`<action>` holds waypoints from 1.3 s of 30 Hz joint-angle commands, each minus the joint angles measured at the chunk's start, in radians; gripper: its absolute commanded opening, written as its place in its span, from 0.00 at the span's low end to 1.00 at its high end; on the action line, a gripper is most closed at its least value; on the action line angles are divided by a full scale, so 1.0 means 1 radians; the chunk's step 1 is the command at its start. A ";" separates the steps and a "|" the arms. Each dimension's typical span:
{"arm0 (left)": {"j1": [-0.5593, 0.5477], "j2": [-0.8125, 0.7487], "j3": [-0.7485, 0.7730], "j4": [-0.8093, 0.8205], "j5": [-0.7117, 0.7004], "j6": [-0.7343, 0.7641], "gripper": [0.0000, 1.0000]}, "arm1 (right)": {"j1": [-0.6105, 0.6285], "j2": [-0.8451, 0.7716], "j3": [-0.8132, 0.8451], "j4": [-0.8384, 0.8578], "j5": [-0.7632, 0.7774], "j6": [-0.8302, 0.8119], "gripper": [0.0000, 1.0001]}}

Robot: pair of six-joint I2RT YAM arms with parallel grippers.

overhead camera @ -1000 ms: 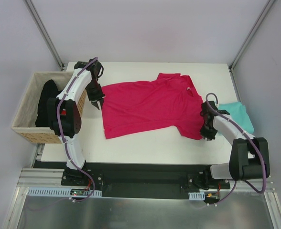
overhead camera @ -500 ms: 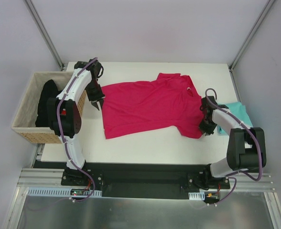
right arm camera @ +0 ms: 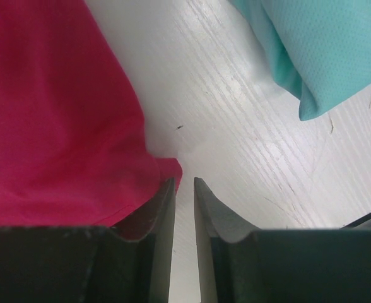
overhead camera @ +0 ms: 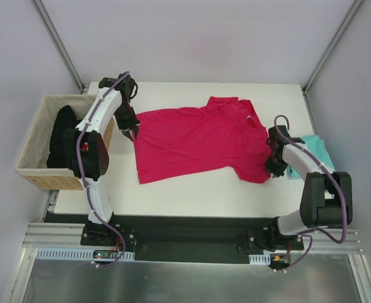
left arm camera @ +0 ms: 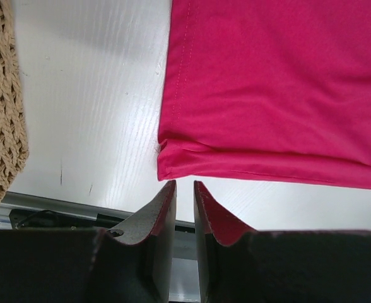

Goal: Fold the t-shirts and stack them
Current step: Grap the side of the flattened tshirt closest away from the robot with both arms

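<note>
**A:** What lies on your table (overhead camera: 192, 189)?

**B:** Two shirts. Your crimson-pink shirt (overhead camera: 198, 142) is spread flat across the middle, collar toward the far right with its small white label (overhead camera: 252, 119) showing. Your teal shirt (overhead camera: 318, 151) sits in a compact bundle at the right edge, partly under your right arm. It is apart from the pink one, with a strip of bare table between them.

**A:** And the container?

**B:** The wicker basket (overhead camera: 43, 178) stands just off the table's left edge. It holds a heap of black cloth (overhead camera: 62, 136) (what sort of garment, I can't tell).

**A:** How do my jaws stand?

**B:** Your left gripper (left arm camera: 180, 188) is raised over the pink shirt's far-left corner, near the basket's wall. Its jaws are narrow, a slim slit with nothing in it. The tips hang well above the shirt's left edge, and they don't touch it.

Your right gripper (right arm camera: 182, 186) is at the pink shirt's near-right corner, between the two shirts. Its jaws are narrow too, and only white table shows through the gap. One finger overlaps the very tip of the pink cloth (pressing it or merely above it, I can't say). The teal bundle lies well clear of both fingers.
</note>
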 commanded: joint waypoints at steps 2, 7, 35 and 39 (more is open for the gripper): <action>-0.009 0.006 0.033 -0.039 -0.001 -0.011 0.17 | -0.007 -0.040 0.042 -0.023 0.019 -0.004 0.21; -0.009 -0.001 0.019 -0.039 -0.006 -0.010 0.17 | -0.007 -0.006 0.045 -0.011 0.002 -0.003 0.21; -0.009 0.017 0.042 -0.052 -0.006 -0.011 0.17 | 0.019 0.036 0.096 -0.001 -0.021 0.005 0.20; -0.009 0.014 0.038 -0.059 -0.018 -0.010 0.17 | 0.027 0.075 0.107 0.014 -0.027 0.000 0.20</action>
